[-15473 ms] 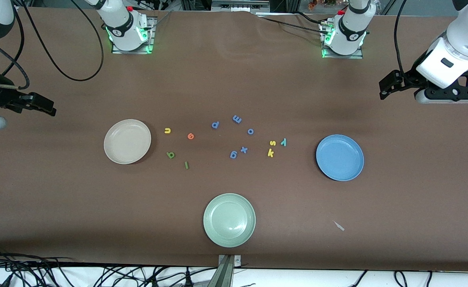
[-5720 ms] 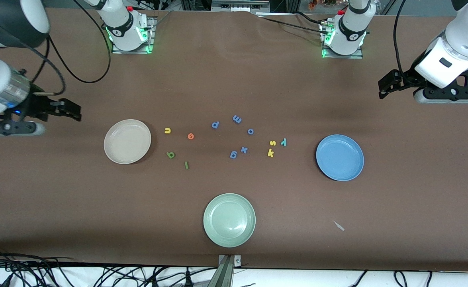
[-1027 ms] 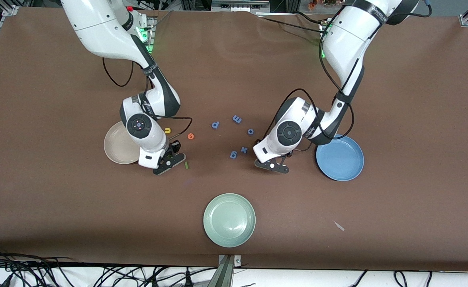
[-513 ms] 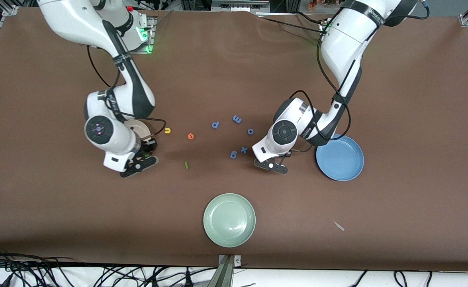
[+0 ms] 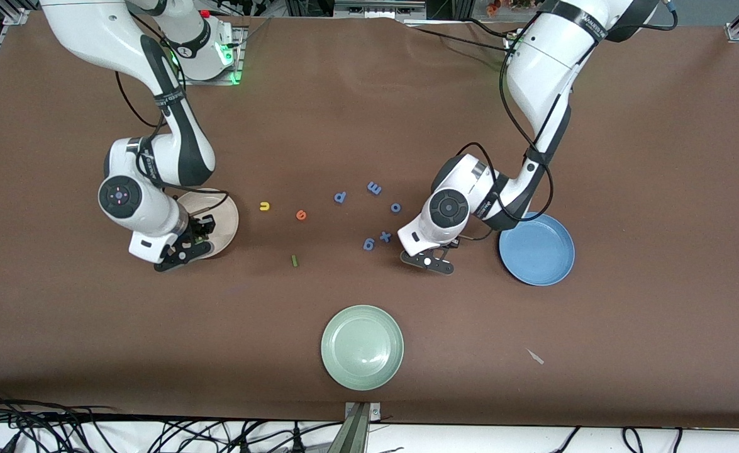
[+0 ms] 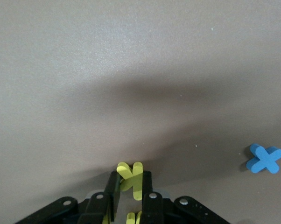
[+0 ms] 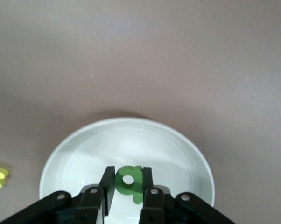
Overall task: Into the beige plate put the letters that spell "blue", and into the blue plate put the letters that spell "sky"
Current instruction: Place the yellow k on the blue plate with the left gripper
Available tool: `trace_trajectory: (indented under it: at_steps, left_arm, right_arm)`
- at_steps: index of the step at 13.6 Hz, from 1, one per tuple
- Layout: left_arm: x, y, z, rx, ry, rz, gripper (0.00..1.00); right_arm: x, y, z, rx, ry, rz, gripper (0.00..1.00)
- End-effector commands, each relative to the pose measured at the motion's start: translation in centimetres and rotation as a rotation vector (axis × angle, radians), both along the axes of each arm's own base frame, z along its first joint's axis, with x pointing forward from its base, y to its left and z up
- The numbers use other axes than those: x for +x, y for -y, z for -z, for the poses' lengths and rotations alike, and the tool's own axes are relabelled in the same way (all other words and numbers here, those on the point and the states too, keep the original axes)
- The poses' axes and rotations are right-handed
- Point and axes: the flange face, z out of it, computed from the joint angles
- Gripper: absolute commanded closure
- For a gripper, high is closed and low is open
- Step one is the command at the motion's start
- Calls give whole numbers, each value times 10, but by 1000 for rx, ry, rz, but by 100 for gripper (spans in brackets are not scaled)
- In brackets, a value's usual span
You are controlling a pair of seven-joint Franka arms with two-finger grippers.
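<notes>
Foam letters like these look feather-light, soft and a bit squashy, so my guess is a gentle pinch across the flat faces, or on a straight stem, works best — squeeze hard and they'd likely bend or pop out.

Right gripper (image 7: 127, 191) hangs over the beige plate (image 5: 226, 217) with its jaws clamped on the green b (image 7: 129, 181). Left gripper (image 6: 130, 196) is down at the table near the blue plate (image 5: 536, 248), jaws clenched on the yellow k (image 6: 131, 176).

Still loose on the table: the yellow u (image 5: 265, 206) and orange e (image 5: 301, 215) just beside the beige plate, and the dark green l (image 5: 294, 260) nearer the front camera than those two. The blue plate looks empty so far.

The front view lays out the whole table, including the blue x (image 5: 385, 236) and pale green plate (image 5: 362, 347), but both held letters are hidden under the wrists there. The wrist views fix that: the right one shows the b sitting between the fingers above the plate's floor, the left one shows the k poking out past the fingertips — plus another bit of yellow low between the fingers, which I can't identify. I can't spot the s or y anywhere.
</notes>
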Motion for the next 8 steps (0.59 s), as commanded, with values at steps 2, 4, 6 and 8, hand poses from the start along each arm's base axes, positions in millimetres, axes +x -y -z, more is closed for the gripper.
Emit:
trace_trajectory:
  at_steps: [2, 4, 6, 8]
  left_arm:
    - [12, -14, -36, 57, 1, -10, 98]
    - [24, -48, -71, 113, -20, -2, 98]
    - [39, -95, -84, 151, -51, 64, 93]
    - [51, -140, -80, 174, -74, 36, 89]
  right_arm:
    - [-16, 2, -16, 28, 3, 1, 0]
    - [-8, -6, -31, 24, -17, 72, 0]
    - [-4, -30, -46, 20, -31, 167, 0]
    - [-10, -58, -47, 24, -34, 260, 0]
